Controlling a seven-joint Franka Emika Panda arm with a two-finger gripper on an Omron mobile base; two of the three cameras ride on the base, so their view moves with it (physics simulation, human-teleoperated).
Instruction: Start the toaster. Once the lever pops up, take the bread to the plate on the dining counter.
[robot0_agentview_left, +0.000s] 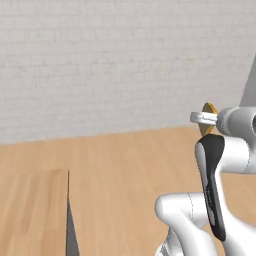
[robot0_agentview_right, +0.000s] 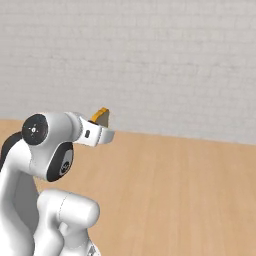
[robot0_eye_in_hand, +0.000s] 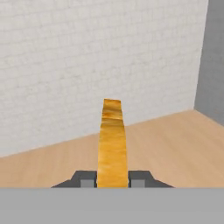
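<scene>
— Above the wood floor (robot0_agentview_right: 190, 190), out in the open room: gripper (robot0_eye_in_hand: 113, 179) clamped on the bread (robot0_eye_in_hand: 112, 144). One slice, one gripper. Hand view shows the slice edge-on, golden crust towards the camera, a dark fingertip (robot0_eye_in_hand: 85, 179) pressed to each flat face.

— Why held that way, do you think?

— My guess: it came out of a toaster slot upright, and the pinch across its two faces suits that. Carried on edge, it sits firm between the pads and pokes out past them.

— Where is it against the arm (robot0_agentview_left: 215, 190)?

— The right base view shows only a tan-and-orange corner of the slice sticking up behind the white wrist; in the left one it sticks out above and below the white gripper, well clear of the floor. Bread in the left base view (robot0_agentview_left: 208, 111), same slice in the right (robot0_agentview_right: 100, 116).

— Anything else to count?

— One white brick wall (robot0_agentview_left: 100, 60) ahead, one grey panel (robot0_eye_in_hand: 214, 57) at the right. One wood-topped slab with a grey side (robot0_agentview_left: 32, 215) at lower left of the left base view; possibly a counter, cannot say which.

— Stage?

— Looks like mid-carry towards the plate.
</scene>
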